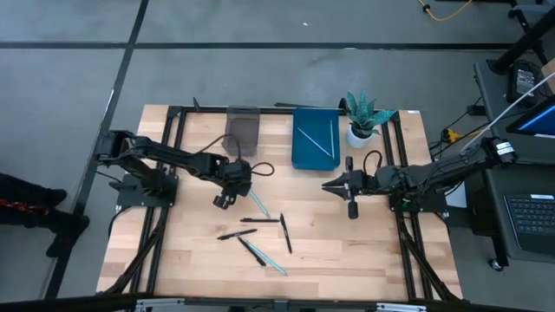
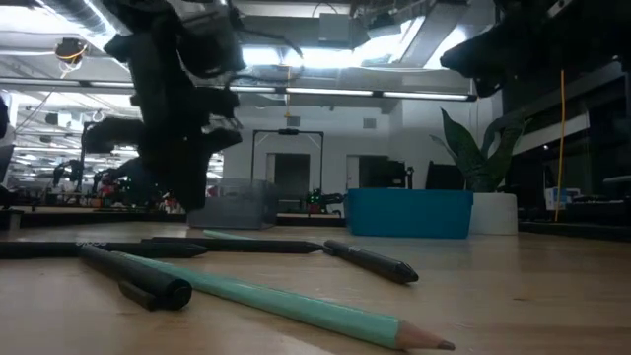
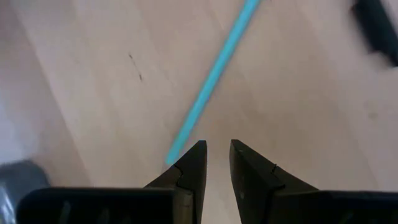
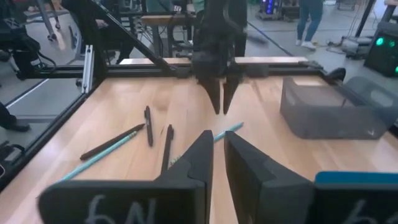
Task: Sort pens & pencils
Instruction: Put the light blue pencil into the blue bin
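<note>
On my left wrist camera the left gripper has its fingers a narrow slit apart with nothing between them; they hang just above the wooden table, and one end of a teal pencil lies right beside the fingertips without being gripped. From above, I see that left gripper hovering near the table's middle, in front of the grey bin, with the teal pencil slanting away on the side toward the right arm.

My right gripper also shows only a thin gap between its fingers, and I see nothing in it. In the high view the right gripper sits in front of the blue tray, pointing toward the left arm, well apart from the loose sticks.

The rest of the pens and pencils lie scattered on bare wood farther from the grey bin than the left gripper, black ones and teal ones mixed, some crossing. Two teal pencils rest inside the blue tray. A potted plant stands just beside that tray.
</note>
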Robot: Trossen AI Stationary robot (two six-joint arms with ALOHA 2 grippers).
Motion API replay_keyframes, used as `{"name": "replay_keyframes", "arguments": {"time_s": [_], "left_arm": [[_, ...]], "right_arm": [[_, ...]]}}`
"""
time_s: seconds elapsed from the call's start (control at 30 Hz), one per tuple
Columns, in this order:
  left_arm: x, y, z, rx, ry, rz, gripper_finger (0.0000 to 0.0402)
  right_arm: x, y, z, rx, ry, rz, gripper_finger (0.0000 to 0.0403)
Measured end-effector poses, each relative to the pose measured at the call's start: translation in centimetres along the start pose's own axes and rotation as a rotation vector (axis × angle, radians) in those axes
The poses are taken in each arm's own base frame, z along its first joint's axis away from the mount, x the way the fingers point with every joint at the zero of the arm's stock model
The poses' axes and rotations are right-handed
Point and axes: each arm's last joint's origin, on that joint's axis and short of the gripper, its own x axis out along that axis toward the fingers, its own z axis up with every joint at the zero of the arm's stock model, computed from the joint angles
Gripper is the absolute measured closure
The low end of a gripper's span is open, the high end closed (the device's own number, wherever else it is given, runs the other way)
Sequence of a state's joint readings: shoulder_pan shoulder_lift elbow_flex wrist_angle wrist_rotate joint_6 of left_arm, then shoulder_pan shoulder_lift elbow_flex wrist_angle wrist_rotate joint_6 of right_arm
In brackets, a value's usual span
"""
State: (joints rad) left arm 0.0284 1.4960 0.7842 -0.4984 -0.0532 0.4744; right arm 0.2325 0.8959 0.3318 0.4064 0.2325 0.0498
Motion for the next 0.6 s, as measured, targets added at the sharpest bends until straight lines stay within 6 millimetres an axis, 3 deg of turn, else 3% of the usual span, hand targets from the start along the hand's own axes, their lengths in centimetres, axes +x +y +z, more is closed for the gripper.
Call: {"name": "replay_keyframes", "arguments": {"time_s": [0.3,0.6], "left_arm": [[1.5,1.4,2.4,0.091,0.082,0.041,0.0337],[2.2,1.4,2.7,0.122,0.115,-0.002,0.0337]], "right_arm": [[0.0,0.0,0.1,-0.011,0.012,0.001,0.036],[0.0,0.0,-0.1,-0.043,0.03,0.001,0.036]]}}
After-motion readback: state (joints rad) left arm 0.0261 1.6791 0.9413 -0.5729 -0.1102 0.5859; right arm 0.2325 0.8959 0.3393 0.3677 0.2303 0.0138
